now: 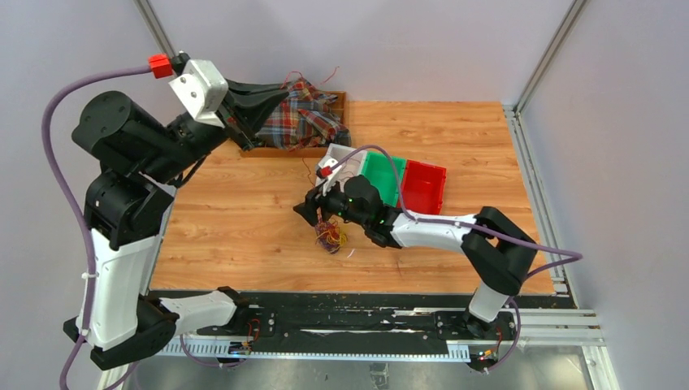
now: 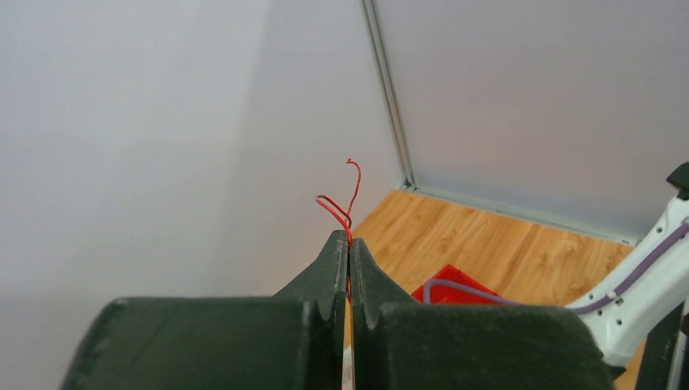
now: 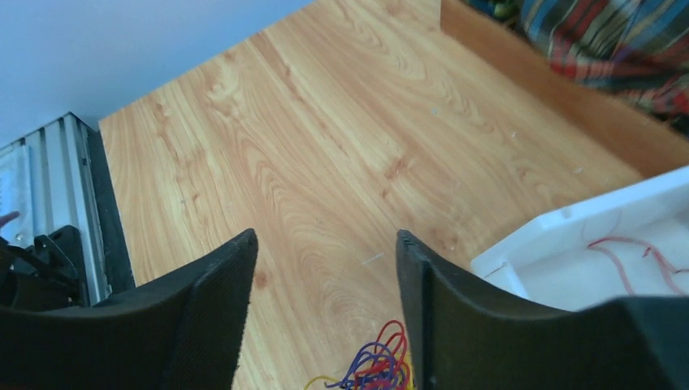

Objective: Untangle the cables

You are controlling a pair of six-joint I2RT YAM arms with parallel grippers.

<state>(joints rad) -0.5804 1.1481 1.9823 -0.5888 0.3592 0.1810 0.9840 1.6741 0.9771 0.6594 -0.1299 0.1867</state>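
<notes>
The tangle of thin cables (image 1: pixel 330 236), with yellow, red and purple loops, lies on the wooden table just under my right gripper (image 1: pixel 311 210). In the right wrist view the loops (image 3: pixel 380 366) show at the bottom edge between the open fingers (image 3: pixel 215 309). My left gripper (image 1: pixel 276 96) is raised high at the back left over the plaid cloth. In the left wrist view it (image 2: pixel 348 244) is shut on a single red wire (image 2: pixel 345 203) that sticks up past the tips.
A wooden tray (image 1: pixel 313 150) with a plaid cloth (image 1: pixel 305 114) stands at the back. A white bin (image 1: pixel 341 158) holding red wire pieces (image 3: pixel 626 252), a green bin (image 1: pixel 382 177) and a red bin (image 1: pixel 424 187) stand right of centre.
</notes>
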